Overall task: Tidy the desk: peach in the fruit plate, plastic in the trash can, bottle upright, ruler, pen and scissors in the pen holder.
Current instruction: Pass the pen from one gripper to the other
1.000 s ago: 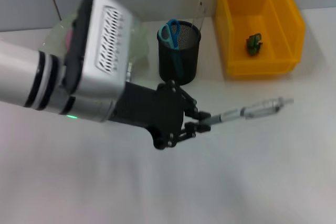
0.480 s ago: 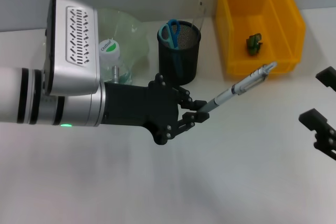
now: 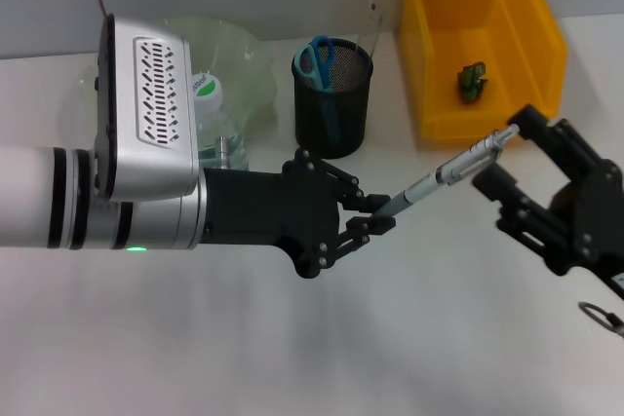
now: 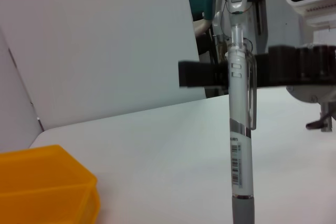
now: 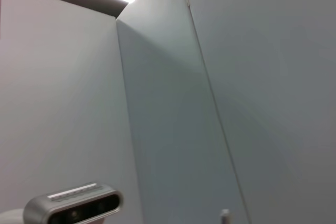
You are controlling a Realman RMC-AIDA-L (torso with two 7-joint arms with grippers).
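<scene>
The pen point(image 3: 448, 174) lies on a slant in the head view, long axis from about 8 o'clock to 2 o'clock, w/ the clip end and push button up at 2 o'clock and the grey grip end at 8 o'clock. It is held above the white desk point(image 3: 292, 358), in the middle-right of the view, at approx. 4 o'clock from the pen holder point(image 3: 332, 109) and near the front wall of the yellow bin point(image 3: 546, 46).

The pen has a silver-white barrel, a metal clip, a barcode sticker on the lower barrel and a dark grey grip; the left wrist view shows these well.

The left gripper point(image 3: 375, 218) has its fingers closed on the grip end of the pen. The right gripper point(image 3: 507, 158) comes from 4 o'clock; its fingers stand apart, one on each side of the pen's button end, and I cannot tell if they touch it.

Blue scissors point(image 3: 317, 60) stand in the pen holder. A bottle point(image 3: 210, 109) w/ white cap is at 9 o'clock from the holder, beside the glass plate point(image 3: 239, 46). A small green thing point(image 3: 473, 82) lies in the bin.
</scene>
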